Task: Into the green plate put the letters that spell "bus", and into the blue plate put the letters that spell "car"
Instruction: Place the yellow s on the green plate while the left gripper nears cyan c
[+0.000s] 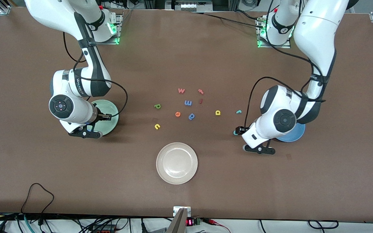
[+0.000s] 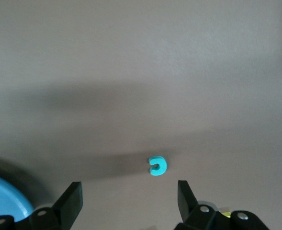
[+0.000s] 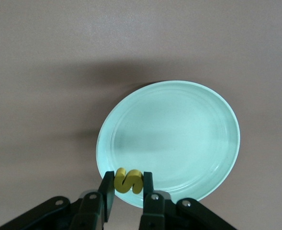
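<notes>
Right end effector (image 3: 128,191): clenched on the yellow s (image 3: 128,180), foam letter pinched upright between the black fingers. It hangs over the rim of the green plate (image 3: 179,129) at the right arm's end of the tabletop. Plate is smooth, glossy pale mint, round with shallow concentric rings, and nothing lies in it. My read: the release needs only a small shift toward the plate's middle, since the s sits right at the rim line.

Left end effector (image 2: 129,196): jaws apart, grasping nothing, well above the tabletop at the left arm's end. The teal c (image 2: 157,166) lies flat on the bare brown surface just ahead of the fingertips and roughly centred between them. It is a small matte foam curl with no real long axis. The blue plate (image 2: 4,199) lies beside this end effector, glossy mid-blue; the front view shows it partly under the left arm.

Left arm is clearly the nearer one for the c, as well as for the teal r (image 1: 238,112) and yellow a (image 1: 218,112). Yellow u (image 1: 157,126) and green b (image 1: 157,105) lie mid-tabletop, toward the right arm's end. Cream-white plate (image 1: 176,163) sits by the front edge, holding nothing.

Tabletop (image 1: 303,181): dull brown, flat.
</notes>
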Controlling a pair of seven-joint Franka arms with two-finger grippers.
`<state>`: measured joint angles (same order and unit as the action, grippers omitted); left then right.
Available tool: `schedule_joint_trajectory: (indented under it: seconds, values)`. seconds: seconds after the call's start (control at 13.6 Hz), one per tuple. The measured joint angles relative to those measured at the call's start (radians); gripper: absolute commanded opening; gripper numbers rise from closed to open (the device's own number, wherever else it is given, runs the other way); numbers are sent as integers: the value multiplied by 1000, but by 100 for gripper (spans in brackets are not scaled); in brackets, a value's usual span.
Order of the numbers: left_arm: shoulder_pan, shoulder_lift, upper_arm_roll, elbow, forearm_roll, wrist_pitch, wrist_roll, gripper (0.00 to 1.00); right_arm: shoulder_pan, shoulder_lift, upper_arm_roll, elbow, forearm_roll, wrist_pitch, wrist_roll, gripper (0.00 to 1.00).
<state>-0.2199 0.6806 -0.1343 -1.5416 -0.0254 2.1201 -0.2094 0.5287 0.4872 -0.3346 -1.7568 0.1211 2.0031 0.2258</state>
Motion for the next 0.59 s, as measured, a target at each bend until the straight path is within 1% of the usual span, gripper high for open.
schedule_joint_trajectory:
  seconds: [0.29, 0.59]
  values:
    - [-19, 28, 0, 0, 0, 29, 0, 85, -31, 1, -2, -31, 0, 14, -24, 5]
    - [-35, 49, 0, -5, 0, 61, -2, 84, -28, 6, 1, -140, 0, 141, -27, 7]
